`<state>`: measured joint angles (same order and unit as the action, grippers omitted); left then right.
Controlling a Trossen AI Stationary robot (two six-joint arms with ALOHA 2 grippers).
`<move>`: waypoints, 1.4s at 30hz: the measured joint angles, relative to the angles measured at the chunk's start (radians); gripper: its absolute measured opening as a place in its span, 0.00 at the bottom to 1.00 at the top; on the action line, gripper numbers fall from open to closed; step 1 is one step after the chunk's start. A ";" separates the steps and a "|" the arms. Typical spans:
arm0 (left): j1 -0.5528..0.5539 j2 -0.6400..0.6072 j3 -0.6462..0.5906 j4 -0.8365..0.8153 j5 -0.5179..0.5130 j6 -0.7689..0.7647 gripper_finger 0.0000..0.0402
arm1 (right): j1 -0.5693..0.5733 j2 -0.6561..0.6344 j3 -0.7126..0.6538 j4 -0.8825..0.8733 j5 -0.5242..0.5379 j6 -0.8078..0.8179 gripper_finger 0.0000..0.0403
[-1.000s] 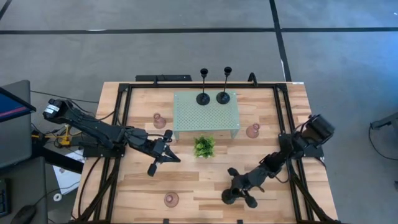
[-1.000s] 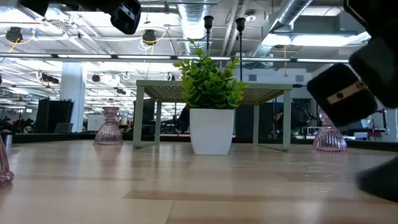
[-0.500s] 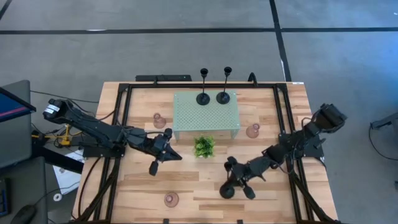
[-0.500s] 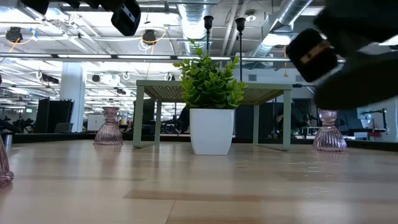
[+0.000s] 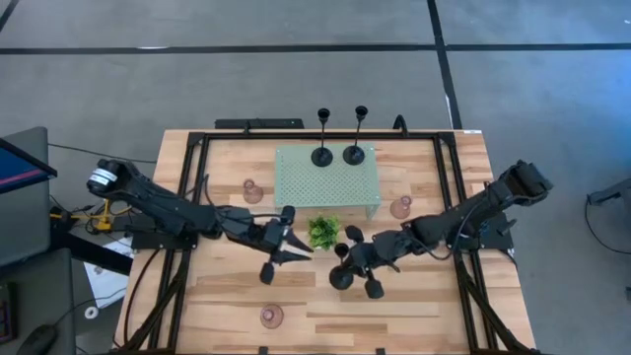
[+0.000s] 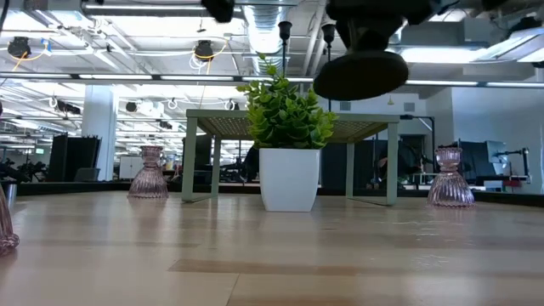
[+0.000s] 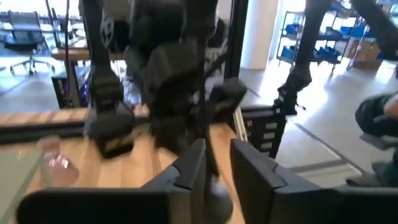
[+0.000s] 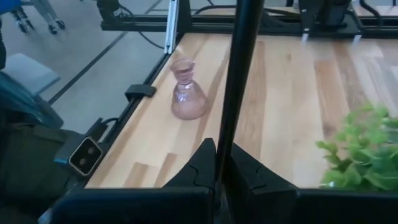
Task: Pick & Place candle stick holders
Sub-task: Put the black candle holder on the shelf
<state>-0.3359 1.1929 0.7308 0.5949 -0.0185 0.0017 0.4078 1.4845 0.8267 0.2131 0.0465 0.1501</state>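
The right gripper (image 5: 357, 264) hangs in the air just in front of the small green plant (image 5: 322, 233), its fingers (image 8: 205, 163) pinched tight on the thin stem of a black candle stick holder (image 8: 237, 74); from table height that holder's round base (image 6: 360, 75) floats well clear of the wood, above and to the right of the plant's leaves. The left gripper (image 5: 286, 248) sits just to the plant's left, fingers (image 7: 194, 163) set a narrow gap apart, nothing between them. I count three black holders: the one in the right gripper, plus two standing upright (image 5: 322, 156) (image 5: 354, 154) on the back edge of the mint-green perforated stand (image 5: 326, 187) behind the plant. Three pink glass ones stand on the table (image 5: 424, 301): one (image 5: 252, 190) just left of the stand, one (image 5: 400, 207) just right of it, one (image 5: 271, 317) well in front of the plant, near the table's front edge. The rest of the stand's top is bare behind the plant, and open wood lies to the front right of the plant, out to the black frame rails.
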 joint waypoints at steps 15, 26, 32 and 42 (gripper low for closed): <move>0.001 0.251 0.225 0.139 -0.001 -0.052 0.37 | -0.024 0.000 0.005 0.007 -0.021 -0.005 0.00; 0.002 0.315 0.239 0.164 -0.004 -0.070 0.32 | -0.025 0.001 0.005 0.013 -0.020 -0.023 0.00; 0.007 0.316 0.239 0.182 -0.007 -0.067 0.26 | -0.025 0.001 0.005 0.012 -0.013 -0.026 0.00; 0.008 0.316 0.239 0.184 -0.012 -0.037 0.05 | -0.025 0.001 0.005 0.013 -0.013 -0.029 0.00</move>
<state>-0.3279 1.5093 0.9699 0.7792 -0.0303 -0.0351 0.3832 1.4853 0.8314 0.2257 0.0338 0.1207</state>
